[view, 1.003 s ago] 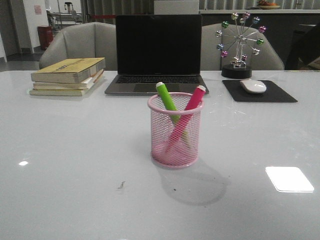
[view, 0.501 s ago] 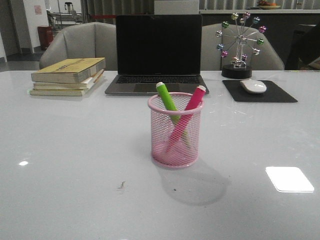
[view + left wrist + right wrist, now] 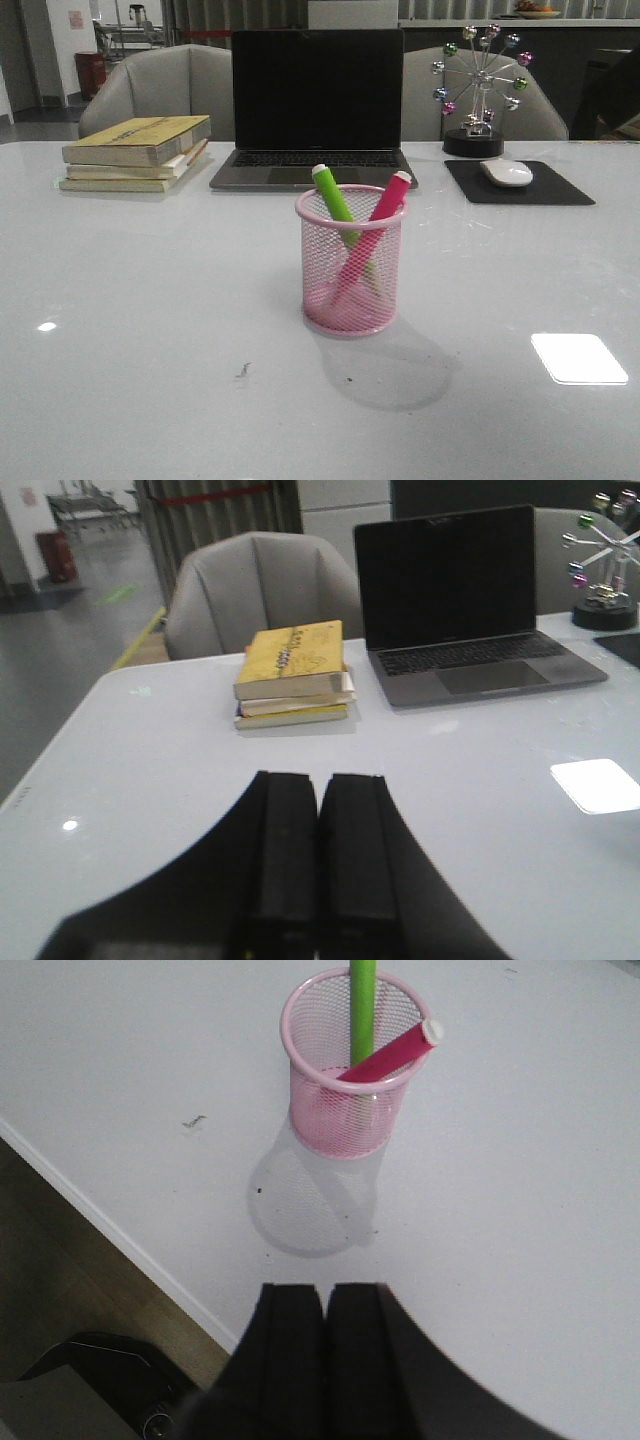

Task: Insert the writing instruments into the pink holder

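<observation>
The pink wire-mesh holder (image 3: 350,262) stands upright in the middle of the table. Inside it lean the lime green marker (image 3: 334,203) and the magenta marker (image 3: 383,208), crossed, their whitish ends above the rim. The right wrist view shows the holder (image 3: 354,1065) with the green marker (image 3: 362,1005) and the magenta marker (image 3: 392,1052) in it. My right gripper (image 3: 325,1292) is shut and empty, well back from the holder over the table's edge. My left gripper (image 3: 319,780) is shut and empty, above bare table short of the books. Neither gripper shows in the front view.
A stack of books (image 3: 137,152) lies at the back left, an open laptop (image 3: 315,105) behind the holder, and a mouse (image 3: 507,172) on a black pad beside a ferris-wheel ornament (image 3: 478,88) at the back right. Chairs stand behind the table.
</observation>
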Controlling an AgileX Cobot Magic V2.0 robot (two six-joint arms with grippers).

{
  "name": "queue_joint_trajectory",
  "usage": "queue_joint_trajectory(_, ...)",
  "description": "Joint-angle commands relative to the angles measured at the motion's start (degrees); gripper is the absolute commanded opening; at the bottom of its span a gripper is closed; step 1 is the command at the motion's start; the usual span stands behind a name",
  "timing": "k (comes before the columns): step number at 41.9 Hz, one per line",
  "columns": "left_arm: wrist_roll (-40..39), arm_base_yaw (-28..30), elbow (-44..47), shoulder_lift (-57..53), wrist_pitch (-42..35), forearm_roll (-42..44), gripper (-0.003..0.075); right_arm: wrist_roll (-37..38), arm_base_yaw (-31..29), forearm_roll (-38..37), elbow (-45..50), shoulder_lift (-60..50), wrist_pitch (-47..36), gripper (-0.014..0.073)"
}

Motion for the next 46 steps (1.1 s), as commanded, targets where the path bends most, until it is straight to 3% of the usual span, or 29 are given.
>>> queue_joint_trajectory(1, 0.2, 2.2, 3.5, -3.6, -10.0, -0.5, 0.0092, -0.3, 0.2, -0.5, -1.6, -0.6, -4.0, 0.0076)
queue_joint_trajectory(9, 0.2, 3.5, 12.6, -7.5, -19.8, -0.5, 0.0092, -0.3, 0.2, -0.5, -1.6, -0.6, -4.0, 0.0076)
queue_joint_trajectory(11, 0.2, 3.5, 12.1, -7.5, -17.0, -0.5, 0.0092, -0.3, 0.2, -0.5, -1.6, -0.6, -3.8, 0.0076)
queue_joint_trajectory(46, 0.2, 3.4, 12.3, -7.4, -16.9, -0.6, 0.0092, -0.3, 0.2, -0.5, -1.6, -0.6, -3.7, 0.0076)
